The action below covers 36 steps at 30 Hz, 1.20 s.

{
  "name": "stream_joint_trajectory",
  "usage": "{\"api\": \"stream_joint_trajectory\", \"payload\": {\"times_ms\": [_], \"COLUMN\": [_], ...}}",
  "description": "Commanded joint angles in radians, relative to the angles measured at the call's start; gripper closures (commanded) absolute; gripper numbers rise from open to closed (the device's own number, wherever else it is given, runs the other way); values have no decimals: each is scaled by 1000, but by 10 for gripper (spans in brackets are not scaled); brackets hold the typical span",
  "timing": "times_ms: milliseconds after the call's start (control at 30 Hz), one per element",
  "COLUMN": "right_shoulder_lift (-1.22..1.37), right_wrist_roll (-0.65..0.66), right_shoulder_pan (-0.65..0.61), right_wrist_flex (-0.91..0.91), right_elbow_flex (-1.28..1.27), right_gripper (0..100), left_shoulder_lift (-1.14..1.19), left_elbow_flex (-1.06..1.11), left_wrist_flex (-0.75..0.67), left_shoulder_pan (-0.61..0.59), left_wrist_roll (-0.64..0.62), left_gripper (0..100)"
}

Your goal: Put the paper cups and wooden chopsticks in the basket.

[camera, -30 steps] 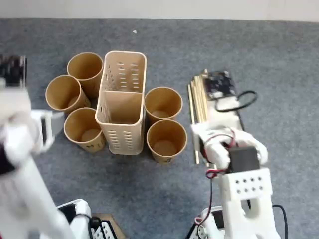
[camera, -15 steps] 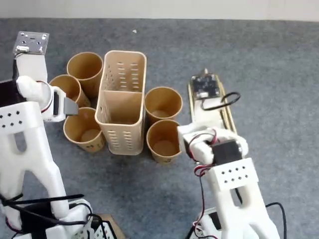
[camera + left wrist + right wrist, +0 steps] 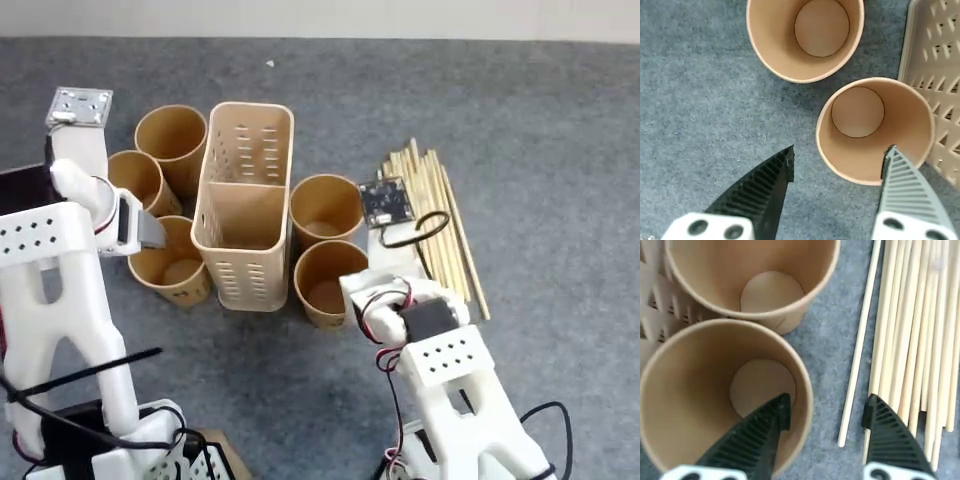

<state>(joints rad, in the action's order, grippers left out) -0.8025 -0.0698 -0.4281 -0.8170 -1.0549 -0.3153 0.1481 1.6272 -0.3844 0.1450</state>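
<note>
Fuzzy grey carpet (image 3: 520, 100) bears round paper cups (image 3: 326, 209), slotted basket (image 3: 245, 275).

White left arm (image 3: 48, 270) and right arm (image 3: 455, 375) with perforated housings, black servos, red-and-black wiring (image 3: 388, 352), a circuit board (image 3: 388, 203) and a screwed metal plate (image 3: 80, 107); left gripper (image 3: 839, 152) bears one black and one light grey ribbed finger, right gripper (image 3: 828, 399) dark ribbed fingers (image 3: 765, 185).

Upright cups (image 3: 327, 207) flanking basket (image 3: 246, 272), chopsticks (image 3: 452, 218) lying flat
</note>
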Motion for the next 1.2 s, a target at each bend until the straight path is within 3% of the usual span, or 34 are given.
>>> {"api": "stream_joint_trajectory", "payload": {"times_ms": [0, 300, 500, 833, 1167], "right_shoulder_lift": [-2, -2, -2, -4, -12], "right_wrist_roll": [0, 0, 0, -6, -6], "right_shoulder_pan": [-5, -10, -12, -12, 45], "right_wrist_flex": [39, 108, 111, 111, 70], "right_elbow_flex": [-21, -101, -117, -133, -148], "right_gripper": [760, 767, 933, 943, 968], "left_shoulder_lift": [-1, 1, 2, 2, 1], "left_elbow_flex": [27, 125, 217, 346, 369], "left_wrist_flex": [-37, -107, -178, -302, -328], "left_shoulder_pan": [15, 16, 16, 16, 64], "left_wrist_roll": [-11, -15, -15, -15, -15], "left_gripper": [721, 723, 723, 725, 994]}}
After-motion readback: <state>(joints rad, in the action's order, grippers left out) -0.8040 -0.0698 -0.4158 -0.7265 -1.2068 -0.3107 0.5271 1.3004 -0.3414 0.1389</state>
